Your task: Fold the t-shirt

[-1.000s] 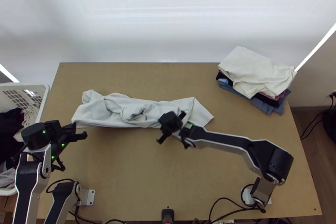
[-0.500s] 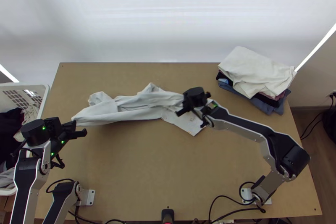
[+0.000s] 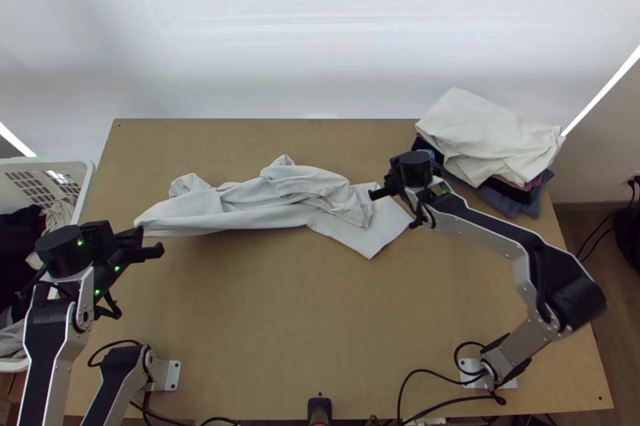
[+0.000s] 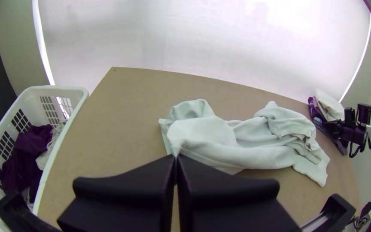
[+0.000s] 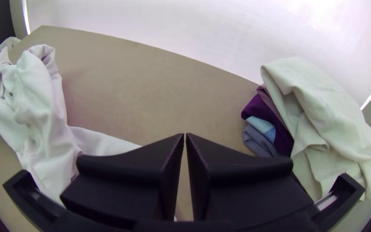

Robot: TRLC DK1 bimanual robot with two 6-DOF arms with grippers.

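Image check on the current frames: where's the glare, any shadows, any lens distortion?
Top view: bright strips flank the white backdrop, soft shadow along the near edge of the t-shirt; left wrist view: backdrop brightest toward upper right, far edge of the table bowed, dark corners; right wrist view: same bowed edge, dark lower corners, backdrop near white.

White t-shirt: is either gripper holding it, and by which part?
The left gripper holds the t-shirt by the tip of its end nearest the basket; the right gripper holds nothing.
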